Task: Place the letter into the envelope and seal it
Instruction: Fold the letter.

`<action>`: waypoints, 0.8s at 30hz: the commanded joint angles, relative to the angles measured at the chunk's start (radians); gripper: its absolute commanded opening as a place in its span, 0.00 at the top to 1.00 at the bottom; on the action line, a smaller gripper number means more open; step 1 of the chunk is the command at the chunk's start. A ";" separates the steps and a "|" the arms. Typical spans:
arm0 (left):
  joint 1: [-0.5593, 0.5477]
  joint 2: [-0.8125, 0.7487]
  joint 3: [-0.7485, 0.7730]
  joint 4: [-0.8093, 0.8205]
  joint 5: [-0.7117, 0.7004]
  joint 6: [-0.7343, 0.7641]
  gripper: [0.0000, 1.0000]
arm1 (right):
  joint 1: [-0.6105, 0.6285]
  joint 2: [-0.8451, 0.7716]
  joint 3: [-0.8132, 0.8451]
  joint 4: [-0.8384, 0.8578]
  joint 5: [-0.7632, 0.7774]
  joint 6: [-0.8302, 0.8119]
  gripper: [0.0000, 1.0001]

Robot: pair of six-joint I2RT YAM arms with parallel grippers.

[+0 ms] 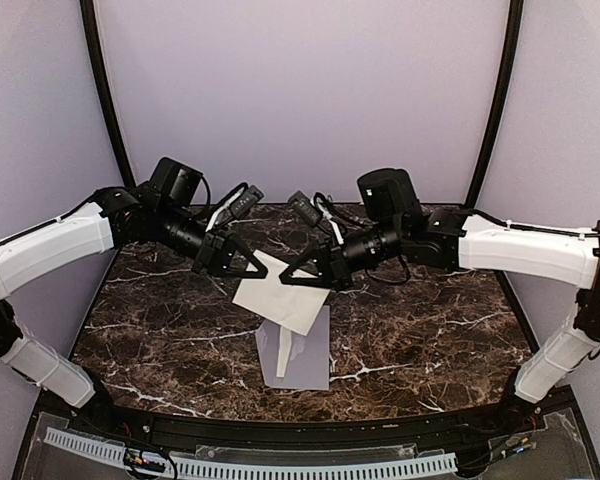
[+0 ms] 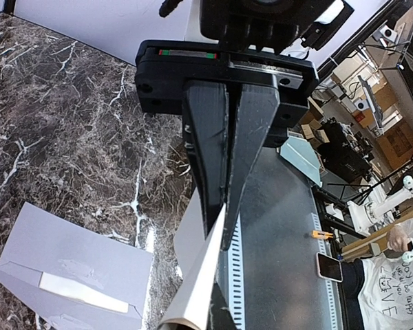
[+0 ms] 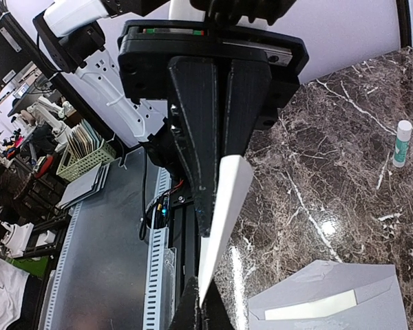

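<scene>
The letter (image 1: pixel 280 297), a white folded sheet, hangs in the air between both grippers, above the marble table. My left gripper (image 1: pixel 250 268) is shut on its left corner, and in the left wrist view the sheet (image 2: pixel 199 275) runs edge-on out of the closed fingers (image 2: pixel 208 172). My right gripper (image 1: pixel 298 272) is shut on its right corner, and the right wrist view shows the sheet (image 3: pixel 224 206) pinched edge-on. The pale lavender envelope (image 1: pixel 308 355) lies flat on the table below the letter, flap open, with its white adhesive strip showing (image 2: pixel 76 292) (image 3: pixel 310 309).
A white glue stick with a green band (image 3: pixel 402 143) stands on the marble table (image 1: pixel 160 320) in the right wrist view. A black rail and slotted strip run along the table's near edge (image 1: pixel 280 465). Both arms reach in from the sides.
</scene>
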 commanded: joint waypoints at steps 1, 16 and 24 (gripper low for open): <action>-0.002 -0.034 0.025 -0.032 -0.045 0.036 0.99 | 0.004 0.007 0.001 0.037 -0.019 0.006 1.00; 0.011 -0.131 0.037 0.004 -0.167 -0.013 0.06 | -0.004 -0.026 0.010 -0.061 -0.025 -0.031 1.00; -0.019 -0.020 0.063 0.025 0.007 -0.024 0.10 | 0.004 -0.025 0.021 -0.080 -0.026 -0.042 1.00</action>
